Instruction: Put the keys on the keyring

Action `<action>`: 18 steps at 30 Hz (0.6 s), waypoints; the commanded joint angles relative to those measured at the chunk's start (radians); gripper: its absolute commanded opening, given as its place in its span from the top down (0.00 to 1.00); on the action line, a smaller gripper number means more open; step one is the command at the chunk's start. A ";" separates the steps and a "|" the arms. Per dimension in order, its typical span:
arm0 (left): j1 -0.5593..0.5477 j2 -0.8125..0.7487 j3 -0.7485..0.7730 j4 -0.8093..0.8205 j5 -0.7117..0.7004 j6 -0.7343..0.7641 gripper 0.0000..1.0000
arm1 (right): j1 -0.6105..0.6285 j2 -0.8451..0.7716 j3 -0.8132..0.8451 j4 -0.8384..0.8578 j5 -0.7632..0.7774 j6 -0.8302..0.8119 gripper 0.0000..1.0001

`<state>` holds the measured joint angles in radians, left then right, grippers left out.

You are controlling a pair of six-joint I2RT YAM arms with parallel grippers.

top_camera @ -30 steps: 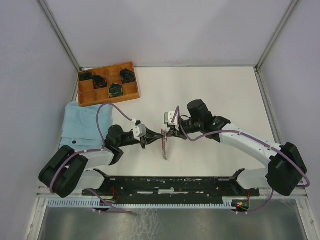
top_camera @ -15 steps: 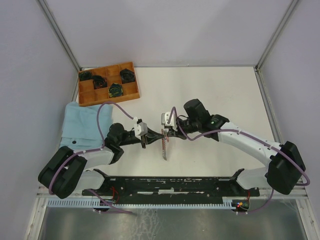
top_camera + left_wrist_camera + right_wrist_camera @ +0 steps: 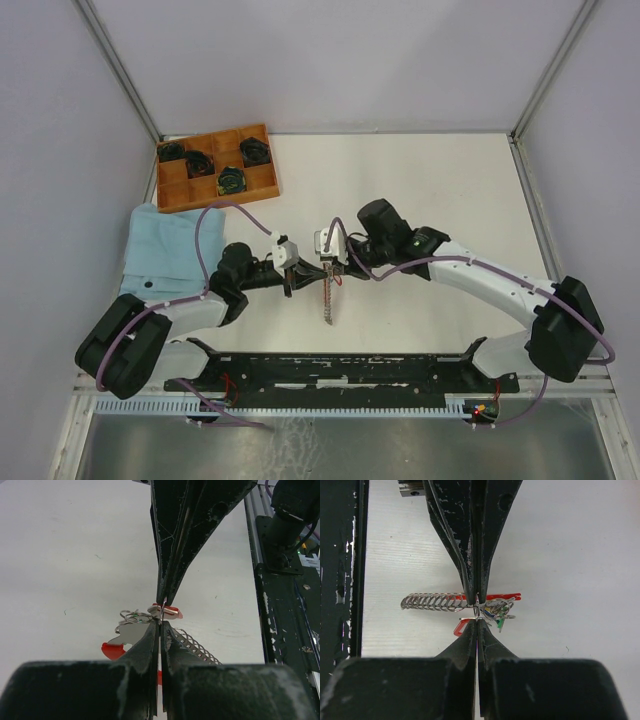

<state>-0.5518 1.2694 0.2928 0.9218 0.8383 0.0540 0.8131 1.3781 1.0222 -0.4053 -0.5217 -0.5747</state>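
The keyring [image 3: 327, 270] is held above the table between both grippers, its silver-grey chain [image 3: 327, 298] hanging toward the near edge. My left gripper [image 3: 298, 274] is shut on one side of the ring and my right gripper [image 3: 335, 266] on the opposite side, tips almost touching. In the left wrist view the ring [image 3: 162, 611] stands edge-on between the tips, with the red strap [image 3: 172, 611], a red-headed key [image 3: 116, 649] and the chain [image 3: 196, 645] beside it. In the right wrist view the ring [image 3: 477, 608] carries green [image 3: 501, 623] and blue keys, the chain [image 3: 430, 601] and the red strap [image 3: 506, 596].
A wooden tray [image 3: 266, 186] with dark round coils stands at the far left. A light blue cloth [image 3: 160, 250] lies left of the left arm. A black rail [image 3: 340, 366] runs along the near edge.
Both grippers have stayed nearly in place with the keyring held between them. The hanging chain has stayed nearly in place too.
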 commanded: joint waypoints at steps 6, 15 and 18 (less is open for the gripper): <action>-0.007 -0.033 0.061 -0.013 -0.055 -0.005 0.97 | 0.060 0.014 0.071 0.022 0.004 -0.045 0.99; 0.003 -0.053 0.071 -0.014 -0.128 -0.101 0.97 | 0.094 -0.020 0.015 0.023 0.120 -0.064 0.99; 0.009 -0.056 0.069 -0.010 -0.154 -0.137 0.97 | 0.099 -0.028 -0.010 0.038 0.159 -0.061 0.99</action>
<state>-0.5514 1.2423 0.3050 0.8425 0.7635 -0.0017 0.8825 1.3884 1.0340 -0.4187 -0.3710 -0.6346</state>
